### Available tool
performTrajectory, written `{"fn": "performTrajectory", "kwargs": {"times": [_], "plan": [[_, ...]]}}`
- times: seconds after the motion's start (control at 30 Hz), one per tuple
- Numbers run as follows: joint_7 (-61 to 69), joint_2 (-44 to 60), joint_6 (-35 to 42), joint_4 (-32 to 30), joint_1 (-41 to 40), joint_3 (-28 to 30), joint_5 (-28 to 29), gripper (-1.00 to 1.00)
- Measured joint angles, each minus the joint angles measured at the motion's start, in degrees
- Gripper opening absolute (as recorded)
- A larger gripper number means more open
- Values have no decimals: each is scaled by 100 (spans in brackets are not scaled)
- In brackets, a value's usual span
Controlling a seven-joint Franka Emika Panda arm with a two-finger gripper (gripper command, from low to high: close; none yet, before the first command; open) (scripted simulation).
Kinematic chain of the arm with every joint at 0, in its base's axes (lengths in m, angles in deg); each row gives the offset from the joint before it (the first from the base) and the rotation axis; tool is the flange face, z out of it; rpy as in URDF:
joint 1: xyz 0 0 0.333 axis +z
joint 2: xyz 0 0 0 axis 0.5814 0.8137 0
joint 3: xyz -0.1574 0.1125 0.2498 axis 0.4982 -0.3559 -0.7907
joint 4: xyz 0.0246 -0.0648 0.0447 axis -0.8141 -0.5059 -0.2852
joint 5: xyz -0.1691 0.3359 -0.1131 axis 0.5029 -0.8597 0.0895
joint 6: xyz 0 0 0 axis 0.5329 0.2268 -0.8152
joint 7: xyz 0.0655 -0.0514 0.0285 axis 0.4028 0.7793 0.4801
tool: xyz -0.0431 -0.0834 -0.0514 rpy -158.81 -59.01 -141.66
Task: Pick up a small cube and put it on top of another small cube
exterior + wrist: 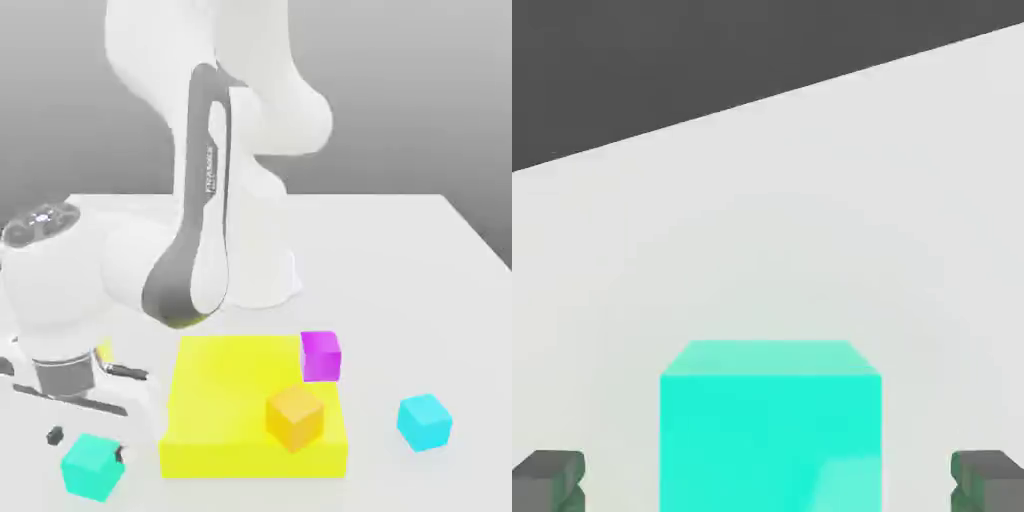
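Jaws apart either side of the small cube, gaps showing, white table, grey backdrop

You're looking at a glossy white arm of rounded, bulbous segments, with a dark grey strip down one link bearing small lettering. A grey cap tops the wrist joint, and the hand ends in dark grey fingertips.

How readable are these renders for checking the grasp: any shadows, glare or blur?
Exterior view: soft even light, slightly soft edges, no visible shadow under the turquoise cube. Hand view: no glare, cube crisp, flat-shaded, between the fingertips, with gaps either side.
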Motion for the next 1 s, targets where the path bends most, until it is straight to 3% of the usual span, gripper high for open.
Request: {"fn": "performTrajectory", "kwargs": {"times": [0.2, 0.37, 0.5, 0.77, 0.9, 1.0], "plan": [[1, 28, -18, 6, -20, -20, -2, -100], [-334, -824, 613, -130, 286, 319, 485, -100], [-230, -1143, 684, 31, 792, -182, 602, -100], [-380, -1811, 856, -458, 1968, -1267, 957, -100], [-561, -2238, 975, -772, 3115, -1944, 1274, -100], [-900, -2222, 930, -1129, 3269, -1919, 1586, -100]]}}
